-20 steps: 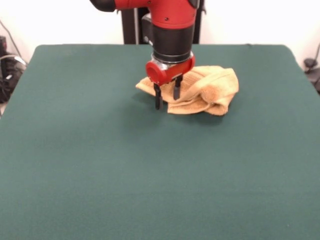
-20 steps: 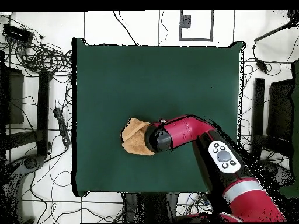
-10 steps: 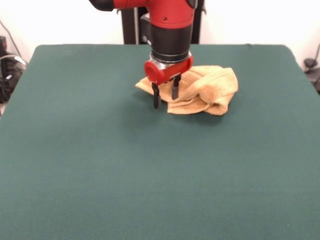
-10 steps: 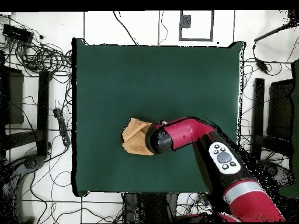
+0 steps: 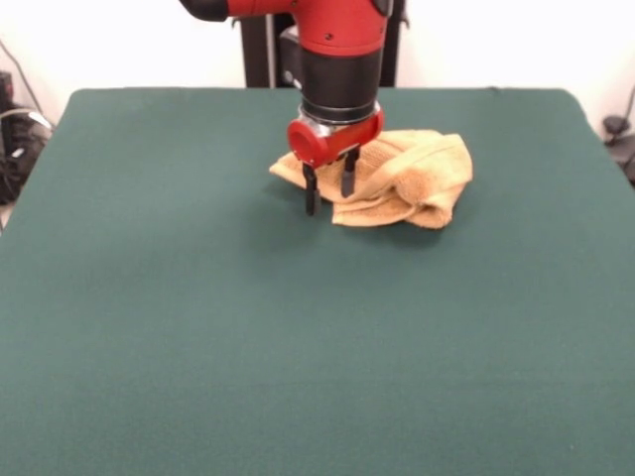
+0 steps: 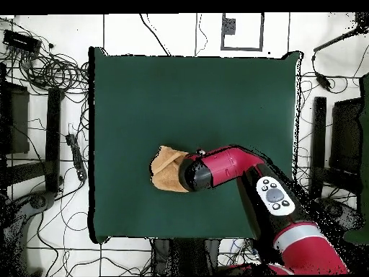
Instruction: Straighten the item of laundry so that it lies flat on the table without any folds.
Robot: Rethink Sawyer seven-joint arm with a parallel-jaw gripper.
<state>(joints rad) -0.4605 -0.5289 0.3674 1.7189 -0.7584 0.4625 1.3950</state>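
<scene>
Right, one towel [image 5: 402,178] sits on the tabletop [image 5: 198,327], and it is a rumpled heap, layers folded over one another with a fat roll along the side away from the claw [image 5: 328,188]. From the front, the claw hangs at the heap's left end, seen from the camera. Its two black fingers [image 5: 312,190] point straight down with a wide gap between them, and nothing is held in that gap. One finger shows against green cloth just beside the towel's left corner; the other shows against the towel's near edge. The tips are low, close to the tabletop, though whether they touch the cloth is hard to tell.

From above, the towel [image 6: 166,167] pokes out past the arm's [image 6: 230,166] black wrist, which covers the part of the heap nearest it. The claw itself is hidden under the wrist in this view. The heap lies in the half of the tabletop [image 6: 194,94] nearer the robot's base, well clear of every edge.

Counting up: one towel, one arm, one claw with two fingers, one tabletop. Around the table on the floor, cables [image 6: 50,68] trail in tangles. Behind the arm in the front view stands the dark pedestal [image 5: 263,45].
</scene>
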